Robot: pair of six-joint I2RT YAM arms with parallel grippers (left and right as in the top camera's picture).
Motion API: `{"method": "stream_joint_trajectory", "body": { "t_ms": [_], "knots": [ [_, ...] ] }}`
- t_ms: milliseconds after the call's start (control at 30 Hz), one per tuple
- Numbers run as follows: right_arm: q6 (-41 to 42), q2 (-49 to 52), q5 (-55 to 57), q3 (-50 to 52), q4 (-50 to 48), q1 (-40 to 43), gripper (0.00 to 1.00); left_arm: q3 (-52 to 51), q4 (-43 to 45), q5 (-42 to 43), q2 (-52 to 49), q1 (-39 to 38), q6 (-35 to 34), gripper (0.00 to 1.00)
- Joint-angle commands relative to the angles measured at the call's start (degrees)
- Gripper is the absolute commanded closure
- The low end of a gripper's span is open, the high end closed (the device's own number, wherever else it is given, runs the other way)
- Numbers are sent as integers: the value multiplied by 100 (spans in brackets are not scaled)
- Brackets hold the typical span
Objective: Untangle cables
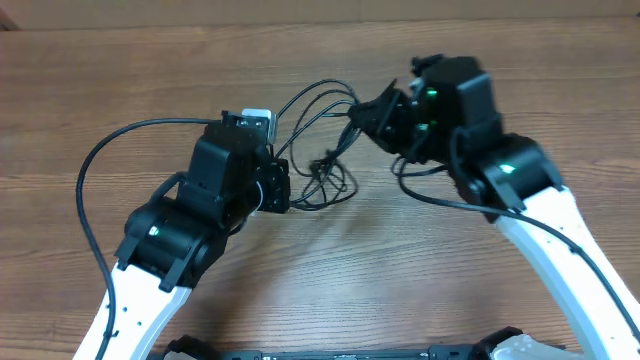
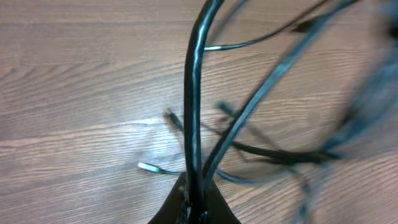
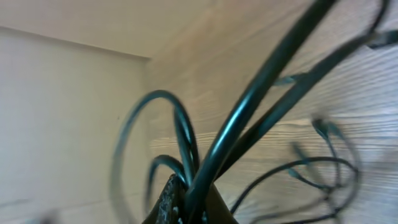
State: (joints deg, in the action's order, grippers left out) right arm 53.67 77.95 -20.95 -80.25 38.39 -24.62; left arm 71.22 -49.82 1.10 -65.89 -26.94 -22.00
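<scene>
The thin black cables (image 1: 325, 170) hang in a tangled loop cluster above the wooden table between my two arms. My left gripper (image 1: 276, 170) is shut on cable strands at the cluster's left; the left wrist view shows the strands (image 2: 194, 106) rising out of its closed jaws (image 2: 194, 202), with a small plug tip (image 2: 149, 167) hanging above the wood. My right gripper (image 1: 362, 115) is shut on strands at the cluster's upper right and holds them above the table; the right wrist view shows cables (image 3: 249, 106) running out of its jaws (image 3: 189, 202).
A thicker black arm cable (image 1: 95, 170) arcs over the table to the left of the left arm. Another arm cable (image 1: 430, 195) hangs below the right wrist. A pale wall (image 3: 62, 124) shows at the left of the right wrist view.
</scene>
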Motion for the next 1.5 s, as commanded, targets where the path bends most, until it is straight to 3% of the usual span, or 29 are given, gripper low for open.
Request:
{"method": "stream_joint_trajectory", "body": {
  "t_ms": [0, 333, 567, 1100, 1467],
  "knots": [
    [-149, -350, -518, -87, 4, 269, 96, 83, -59, -367, -284, -2, -205, 96],
    [-59, -817, -1755, -87, -52, 284, 96, 83, 212, -463, -1281, -2, -203, 95],
    [-313, -1207, -1757, -87, -299, 306, 96, 83, 538, -479, -1939, -2, -201, 96],
    [-317, -1766, -1759, -87, -302, 1167, 96, -87, 155, -1582, -2009, 35, -201, 95],
    [-592, -2238, -1773, -87, -348, 2184, 96, -400, 199, -1469, -2009, 457, -245, 96]
  ]
}}
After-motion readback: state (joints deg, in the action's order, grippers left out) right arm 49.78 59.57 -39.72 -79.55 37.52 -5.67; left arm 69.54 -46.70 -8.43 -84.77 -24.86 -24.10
